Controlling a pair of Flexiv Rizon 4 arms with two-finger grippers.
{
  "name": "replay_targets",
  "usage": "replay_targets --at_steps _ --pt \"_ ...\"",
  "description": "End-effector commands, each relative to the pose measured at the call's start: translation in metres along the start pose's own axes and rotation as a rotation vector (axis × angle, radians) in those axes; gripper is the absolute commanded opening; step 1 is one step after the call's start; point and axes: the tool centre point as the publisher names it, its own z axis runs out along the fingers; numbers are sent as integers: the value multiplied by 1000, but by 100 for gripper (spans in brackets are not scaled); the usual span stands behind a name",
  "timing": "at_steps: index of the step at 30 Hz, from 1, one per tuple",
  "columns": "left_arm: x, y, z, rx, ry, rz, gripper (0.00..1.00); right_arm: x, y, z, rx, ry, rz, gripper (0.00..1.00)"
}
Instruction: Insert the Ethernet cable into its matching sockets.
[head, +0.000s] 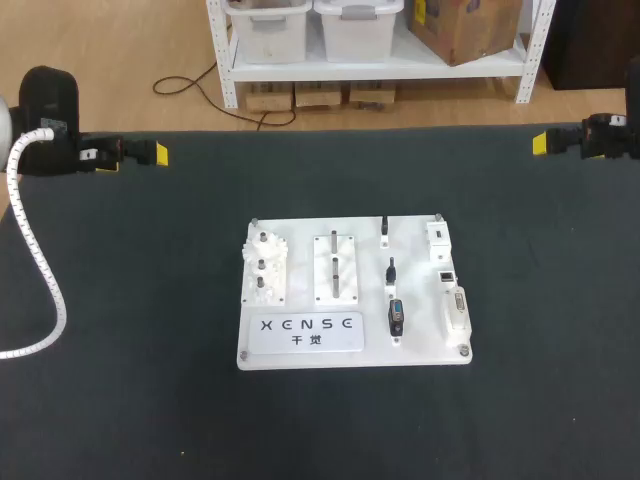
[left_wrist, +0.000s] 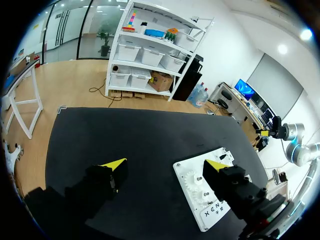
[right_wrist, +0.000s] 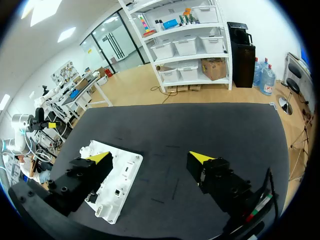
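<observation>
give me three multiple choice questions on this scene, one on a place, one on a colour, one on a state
1. Where is the white board?
A) flat at the middle of the black mat
B) hanging off the mat's left edge
C) lifted off the mat by the right arm

2. What colour are the tips of the left arm's jaws?
A) red
B) yellow
C) blue

3. How do the left arm's jaws stand?
A) shut on a cable
B) shut on the board
C) open, with nothing between them

Answers: 1 A, the head view shows it lying flat mid-mat. 2 B, both tips show bright yellow in the left wrist view. 3 C, that view shows a wide gap between them with only mat in it.
</observation>
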Motion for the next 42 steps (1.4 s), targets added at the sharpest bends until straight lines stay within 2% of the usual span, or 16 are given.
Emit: replay_targets --at_steps 1,8,10,15,18,24,29,32,35,42 --pt "-1 -2 0 -9 6 -2 100 0 -1 0 -3 1 -1 100" --pt "-1 -2 0 -9 6 -2 100 0 -1 0 -3 1 -1 100" --pt "-4 -6 5 11 22 68 100 0 -1 0 -3 1 -1 100" --pt "-11 -21 23 181 30 327 100 0 -1 0 -3 1 -1 100" --pt "-15 -41 39 296 44 517 100 0 -1 0 -3 1 -1 100" --pt "-9 -79 65 492 23 790 100 0 -1 0 -3 1 -1 100" --pt "4 -107 86 618 24 916 100 0 -1 0 -3 1 -1 100" --pt "13 -123 92 659 13 988 100 0 -1 0 -3 1 -1 100" --pt "21 -132 96 698 7 1048 100 0 -1 0 -3 1 -1 100" --pt "45 -153 102 712 16 1142 100 0 -1 0 -3 1 -1 100"
